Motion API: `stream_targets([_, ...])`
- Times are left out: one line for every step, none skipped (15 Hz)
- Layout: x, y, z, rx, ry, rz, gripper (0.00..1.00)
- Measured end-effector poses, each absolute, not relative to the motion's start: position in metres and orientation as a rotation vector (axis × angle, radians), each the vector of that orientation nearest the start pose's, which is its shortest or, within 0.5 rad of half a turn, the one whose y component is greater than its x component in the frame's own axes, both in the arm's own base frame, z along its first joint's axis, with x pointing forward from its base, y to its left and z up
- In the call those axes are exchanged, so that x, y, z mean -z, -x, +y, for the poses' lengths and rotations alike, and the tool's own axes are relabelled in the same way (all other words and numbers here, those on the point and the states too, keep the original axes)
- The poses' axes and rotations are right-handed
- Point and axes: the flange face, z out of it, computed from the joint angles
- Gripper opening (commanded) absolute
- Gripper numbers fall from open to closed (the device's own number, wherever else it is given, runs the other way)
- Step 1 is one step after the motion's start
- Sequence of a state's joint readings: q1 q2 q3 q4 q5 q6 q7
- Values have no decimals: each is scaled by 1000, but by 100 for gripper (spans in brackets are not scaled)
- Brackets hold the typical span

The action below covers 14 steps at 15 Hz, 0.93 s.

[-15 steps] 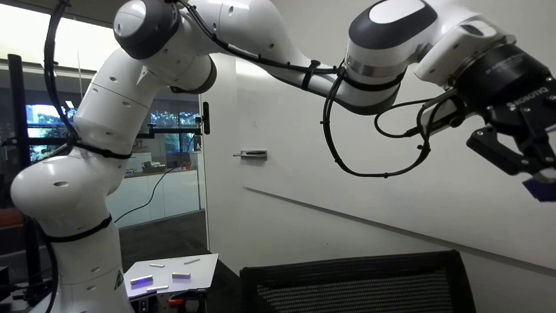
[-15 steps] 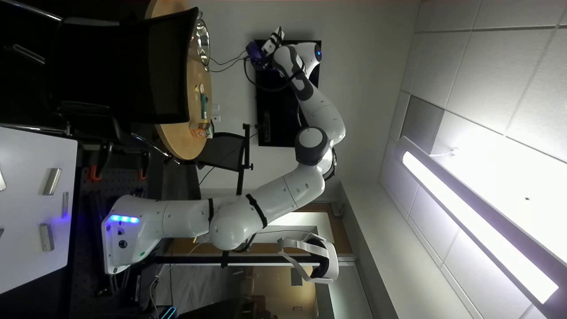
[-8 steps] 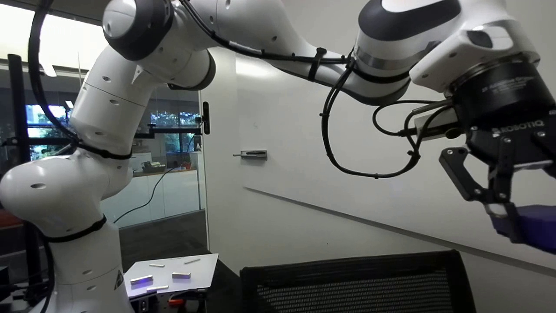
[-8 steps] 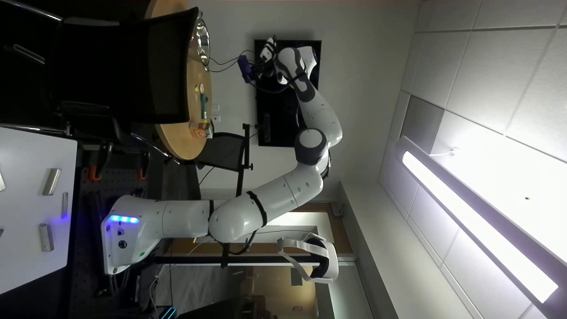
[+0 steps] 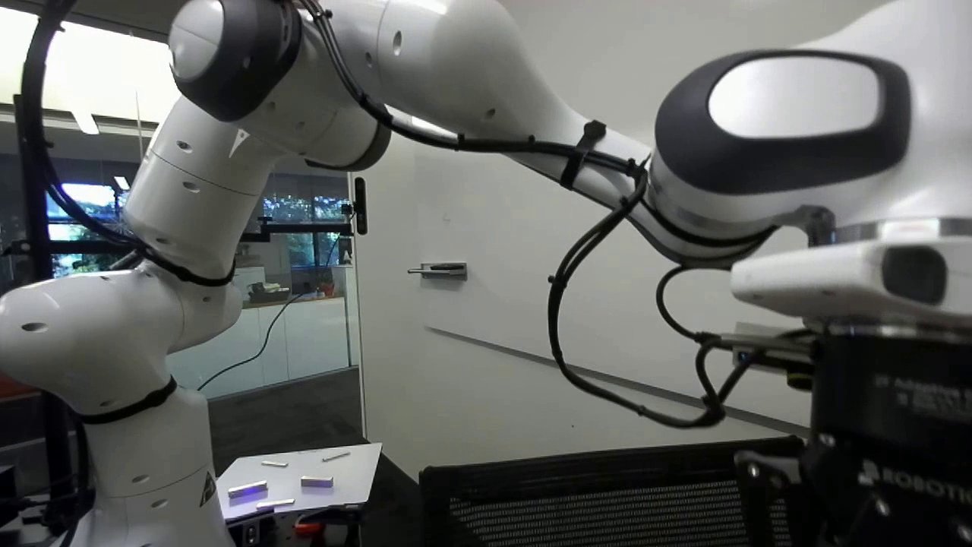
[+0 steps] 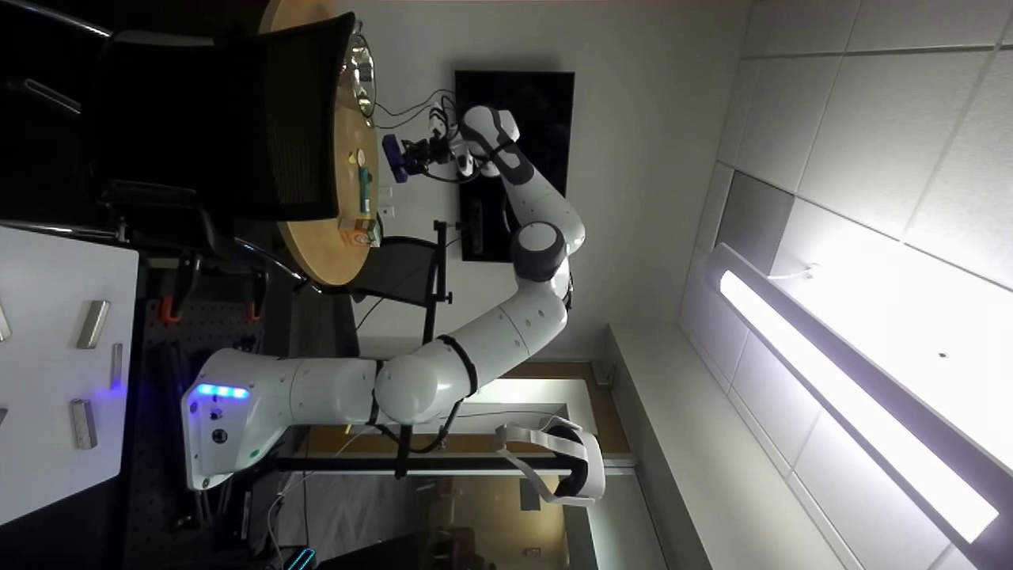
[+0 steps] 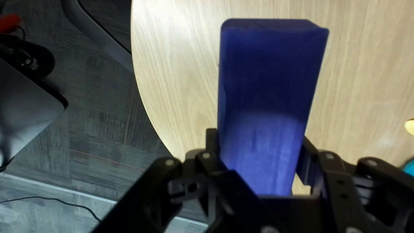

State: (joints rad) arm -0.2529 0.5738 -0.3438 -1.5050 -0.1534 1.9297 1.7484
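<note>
A purple block is gripped across its narrow width by the pincer; below the pincer, a curved-edged wooden desk is seen.

Dark blue-purple rectangular block is clamped widthwise in the claw, long axis roughly level, midair over the light-wood tabletop.

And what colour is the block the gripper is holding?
The block is dark purplish-blue; the wrist view shows it best.

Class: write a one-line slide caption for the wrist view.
Gripper clamped on the sides of a blue block above a curved-edged wood-grain table.
</note>
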Motion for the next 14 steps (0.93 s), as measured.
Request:
stream_targets([-328,-582,-372,120,1507,3150,31])
stream_targets([-317,-582,-378,116,1520,3157,31])
stream_targets([-307,-581,-381,116,1546,3152,31])
stream_targets([-300,-582,-382,116,1580,3142,31])
stream_targets([-297,-584,-381,120,1609,3132,31])
stream_targets([-296,-587,-379,125,1640,3120,31])
stream_targets([-296,-591,-377,132,1664,3106,31])
stream_targets([-298,-595,-374,140,1688,3089,31])
stream_targets([-299,-600,-372,147,1702,3076,31])
stream_targets([-299,-603,-369,148,1719,3061,31])
stream_targets([-298,-606,-367,145,1732,3052,31])
stream_targets([-294,-607,-365,142,1740,3047,31])
stream_targets([-288,-608,-364,132,1740,3044,31])
stream_targets([-281,-608,-363,119,1740,3044,31])
